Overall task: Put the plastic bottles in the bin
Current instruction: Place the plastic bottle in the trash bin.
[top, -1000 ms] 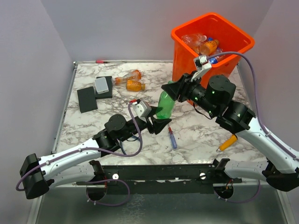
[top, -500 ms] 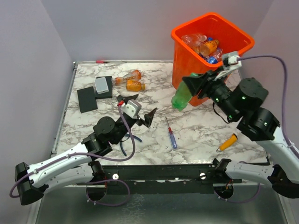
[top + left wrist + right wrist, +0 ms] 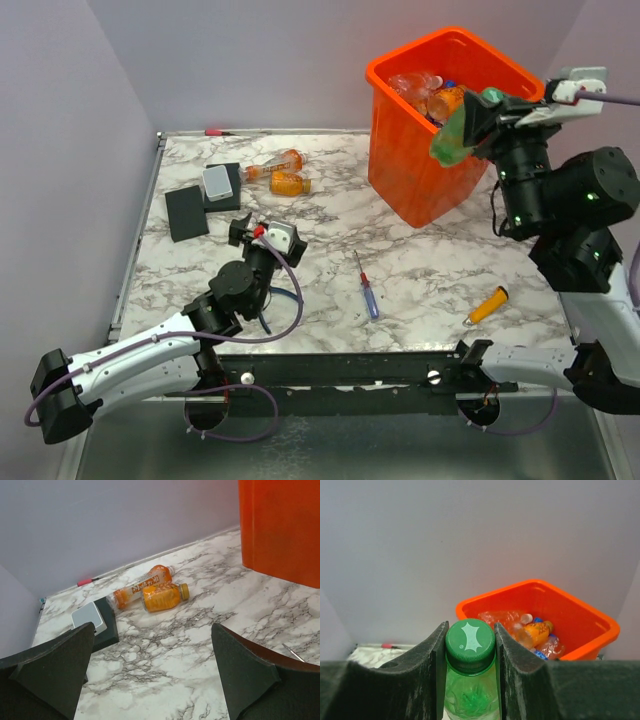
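Green bottle (image 3: 470,680) clamped in right tool (image 3: 470,629), seemingly over bin (image 3: 410,170)

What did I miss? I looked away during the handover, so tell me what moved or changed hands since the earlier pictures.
The left gripper let go of the green bottle, opened its fingers and pulled back to the left. The right gripper, shut on the bottle's neck, carried it up and rightward to the orange bin, at its rim. The two orange bottles, the screwdriver and the bin stayed put.

Pale lilac walls (image 3: 250,60) enclose marble-patterned table (image 3: 420,270) (grey veining).
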Robot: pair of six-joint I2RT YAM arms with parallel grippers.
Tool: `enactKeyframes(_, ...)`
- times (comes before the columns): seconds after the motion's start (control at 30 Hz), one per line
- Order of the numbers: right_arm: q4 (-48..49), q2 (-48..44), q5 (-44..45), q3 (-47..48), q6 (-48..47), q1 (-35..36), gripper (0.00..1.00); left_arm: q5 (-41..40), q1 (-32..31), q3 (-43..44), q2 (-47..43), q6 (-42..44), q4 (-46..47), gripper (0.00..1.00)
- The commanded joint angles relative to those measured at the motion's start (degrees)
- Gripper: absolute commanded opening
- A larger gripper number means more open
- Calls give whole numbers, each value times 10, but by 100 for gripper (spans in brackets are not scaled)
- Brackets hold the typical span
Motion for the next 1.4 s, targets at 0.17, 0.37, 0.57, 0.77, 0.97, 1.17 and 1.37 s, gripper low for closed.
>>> enactKeyframes(0.17,74,141,16,143,-25,-96,0,-53,8,0,-8,-53,-3,99)
enactKeyframes(0.37,107,178,-16,110,95,-250,0,-85,9,-6,-16,-55,8,99)
enactKeyframes(0.57,47,228,-97,98,253,-348,0,-94,9,-12,-34,-59,16,99)
enactKeyframes(0.77,7,279,-127,70,278,-383,0,-85,9,-16,-49,-55,18,99)
enactKeyframes(0.97,-9,309,-194,32,306,-405,0,-74,9,-17,-44,-59,18,99)
enactKeyframes(1.17,-21,336,-273,46,316,-405,33,-72,9,-18,-38,-58,17,99)
enactKeyframes(1.37,-47,340,-304,78,329,-405,71,-68,9,-19,-30,-56,19,99)
